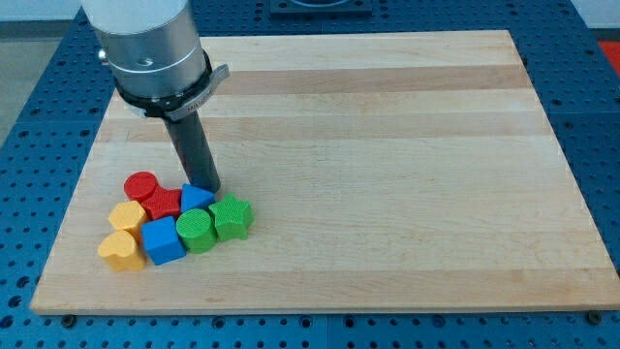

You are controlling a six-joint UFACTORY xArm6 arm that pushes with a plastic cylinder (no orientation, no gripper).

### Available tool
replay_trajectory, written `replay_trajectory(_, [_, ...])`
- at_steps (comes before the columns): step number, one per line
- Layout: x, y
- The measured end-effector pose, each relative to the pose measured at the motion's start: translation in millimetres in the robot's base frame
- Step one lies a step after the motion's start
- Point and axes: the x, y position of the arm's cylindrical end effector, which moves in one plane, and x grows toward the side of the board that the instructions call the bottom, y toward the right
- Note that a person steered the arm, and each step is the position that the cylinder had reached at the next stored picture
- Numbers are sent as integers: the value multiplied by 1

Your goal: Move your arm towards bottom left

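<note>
arm (150, 44): silver-grey cylinder | black collar ring | my tip (208, 188): straight dark rod

The small blue block partly hides my tip.

Bright, even overhead light; soft short shadows under blocks (179, 221) & rod (194, 150). Mild sheen on board (387, 145). Sharp focus, no blur, no visible distortion.

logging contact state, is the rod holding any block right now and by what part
Nothing is held; the rod cannot grip. My tip stands at the top edge of the small blue block, apparently touching it, at the top of the cluster.
</note>
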Motion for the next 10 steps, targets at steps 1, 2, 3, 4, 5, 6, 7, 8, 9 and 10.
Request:
replay_trajectory(1, [0, -1])
replay_trajectory(2, [0, -1])
replay_trajectory(3, [-1, -1])
replay_trajectory(4, [-6, 18])
replay_trajectory(5, [-20, 51])
replay_trajectory(6, [-16, 100])
replay_trajectory(7, [13, 133])
replay_trajectory(8, [57, 142])
replay_trajectory(9, [93, 126])
replay_trajectory(10, [117, 89])
